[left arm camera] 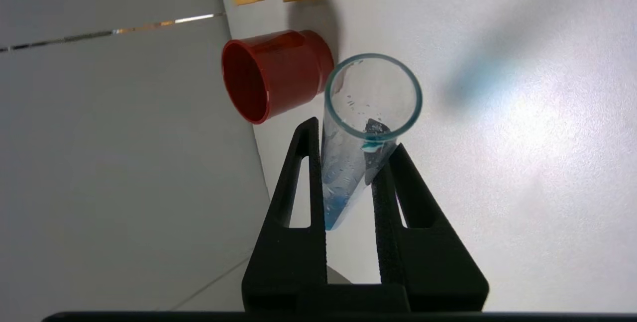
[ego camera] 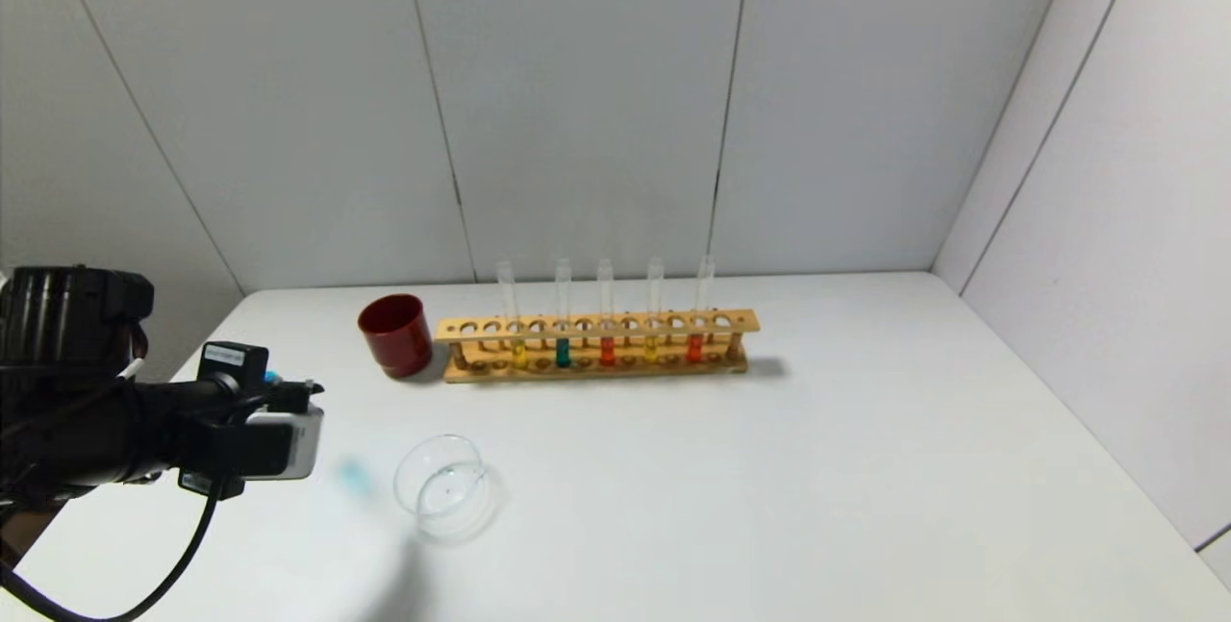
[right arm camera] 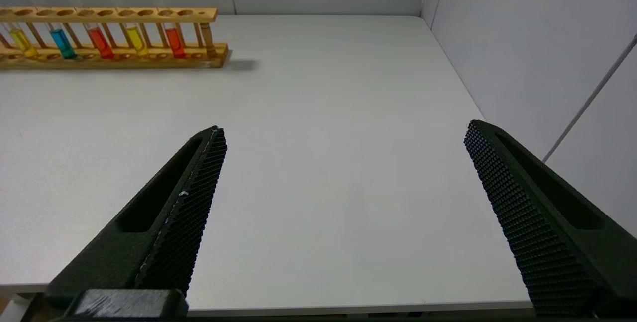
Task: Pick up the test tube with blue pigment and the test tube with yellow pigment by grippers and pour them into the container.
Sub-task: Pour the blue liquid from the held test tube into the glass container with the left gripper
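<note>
Gripped between the closed left gripper (left arm camera: 348,162) fingers, the test tube with blue pigment (left arm camera: 359,133) seemingly awaits tipping over the container (ego camera: 444,485), the right gripper (right arm camera: 343,135) gaping wide.

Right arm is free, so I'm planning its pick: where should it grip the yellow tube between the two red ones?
The yellow tube stands upright with its lower part caged by the wooden rack, so probably grip the bare glass above the top board, coming from the robot's side, then lift straight up.
</note>
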You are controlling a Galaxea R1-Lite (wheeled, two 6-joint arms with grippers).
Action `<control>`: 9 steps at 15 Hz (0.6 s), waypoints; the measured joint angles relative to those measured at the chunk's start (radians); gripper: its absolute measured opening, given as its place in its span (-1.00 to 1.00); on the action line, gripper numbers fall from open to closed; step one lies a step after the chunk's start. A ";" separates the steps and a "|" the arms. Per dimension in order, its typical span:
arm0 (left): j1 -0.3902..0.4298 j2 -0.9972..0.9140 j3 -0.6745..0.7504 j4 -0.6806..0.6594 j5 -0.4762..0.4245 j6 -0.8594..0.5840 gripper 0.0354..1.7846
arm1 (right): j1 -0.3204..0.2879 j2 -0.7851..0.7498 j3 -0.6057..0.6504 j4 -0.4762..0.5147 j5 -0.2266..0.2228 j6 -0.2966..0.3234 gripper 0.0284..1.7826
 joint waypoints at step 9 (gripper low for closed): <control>-0.121 0.138 -0.007 -0.100 0.166 0.039 -0.67 | 0.000 0.000 0.000 0.000 0.001 0.000 0.96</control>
